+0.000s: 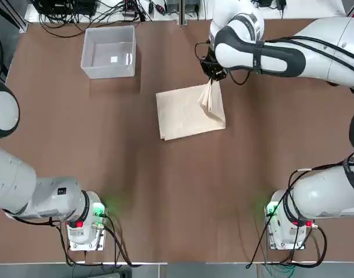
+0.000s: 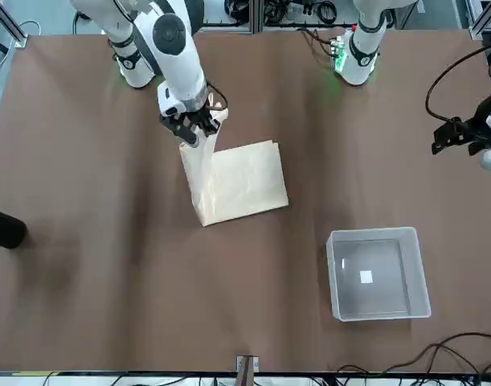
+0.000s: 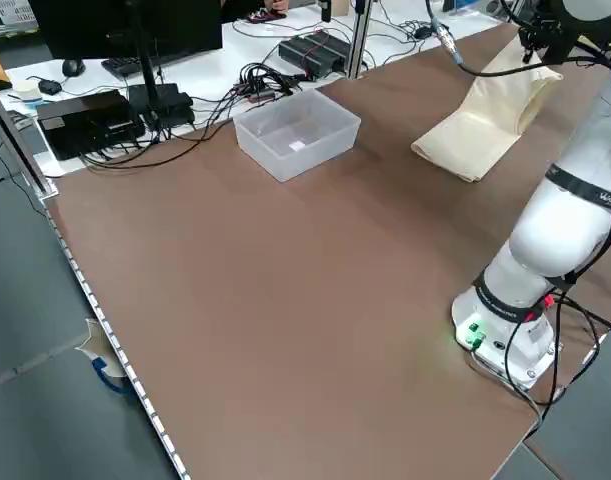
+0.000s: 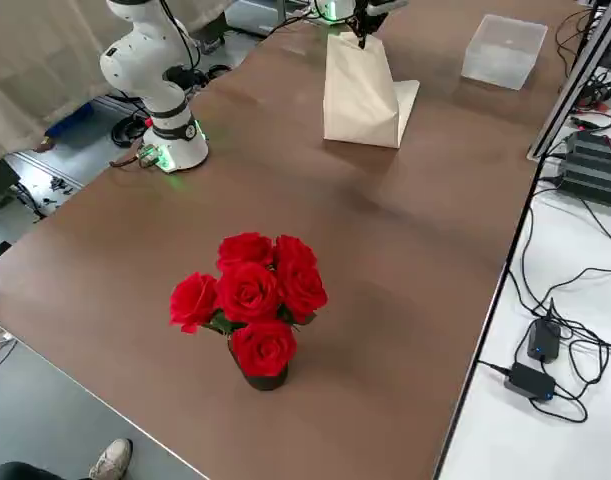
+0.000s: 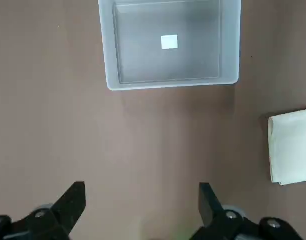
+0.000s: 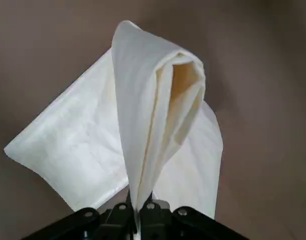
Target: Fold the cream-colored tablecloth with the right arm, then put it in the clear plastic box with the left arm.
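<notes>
The cream-colored tablecloth (image 1: 185, 113) lies folded near the middle of the table, with its right edge pulled up into a peak. My right gripper (image 1: 212, 74) is shut on that raised edge, and the right wrist view shows the cloth (image 6: 153, 115) hanging from the pinched fingers (image 6: 123, 212). The clear plastic box (image 1: 109, 70) stands at the far left with only a white label inside. My left gripper (image 5: 142, 192) hovers open above bare table, on my side of the box (image 5: 173, 82), with the cloth's corner (image 5: 293, 147) off to one side. It holds nothing.
A vase of red roses (image 4: 250, 300) stands on the table's right end. The vase is a black cylinder (image 2: 4, 227). Cables and electronics (image 3: 135, 95) crowd the white bench beyond the table's far side. Both arm bases (image 1: 84, 223) are at the near edge.
</notes>
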You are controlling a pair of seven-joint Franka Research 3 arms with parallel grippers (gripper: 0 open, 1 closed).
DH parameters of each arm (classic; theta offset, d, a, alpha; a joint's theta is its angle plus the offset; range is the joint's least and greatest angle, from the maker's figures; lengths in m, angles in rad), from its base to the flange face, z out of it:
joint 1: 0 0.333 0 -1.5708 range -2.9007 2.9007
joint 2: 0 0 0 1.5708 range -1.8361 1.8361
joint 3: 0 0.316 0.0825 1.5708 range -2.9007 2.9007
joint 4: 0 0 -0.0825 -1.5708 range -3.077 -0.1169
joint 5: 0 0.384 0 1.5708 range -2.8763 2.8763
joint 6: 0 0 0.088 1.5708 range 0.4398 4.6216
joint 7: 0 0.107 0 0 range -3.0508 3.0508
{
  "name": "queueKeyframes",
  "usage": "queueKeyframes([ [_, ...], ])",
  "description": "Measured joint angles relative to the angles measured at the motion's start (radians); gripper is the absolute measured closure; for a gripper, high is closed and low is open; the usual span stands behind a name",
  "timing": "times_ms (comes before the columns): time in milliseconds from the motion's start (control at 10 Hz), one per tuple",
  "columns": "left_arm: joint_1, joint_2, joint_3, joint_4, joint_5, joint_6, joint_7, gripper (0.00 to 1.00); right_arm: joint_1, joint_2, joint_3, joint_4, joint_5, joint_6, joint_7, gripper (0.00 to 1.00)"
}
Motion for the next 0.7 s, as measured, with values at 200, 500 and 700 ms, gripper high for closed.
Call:
queueKeyframes([
  [200,0.0,0.001,0.001,0.0,0.0,0.0,0.0,0.0,0.022,0.024,0.0,0.004,-0.019,0.01,0.028,0.96],
  [500,0.001,0.009,0.002,0.0,0.0,0.0,0.0,0.0,0.034,0.049,0.0,0.007,-0.023,0.044,0.047,0.96],
  [700,0.001,0.009,0.002,0.0,0.0,0.0,0.0,0.0,0.043,0.073,0.0,0.018,-0.034,0.064,0.064,0.96],
])
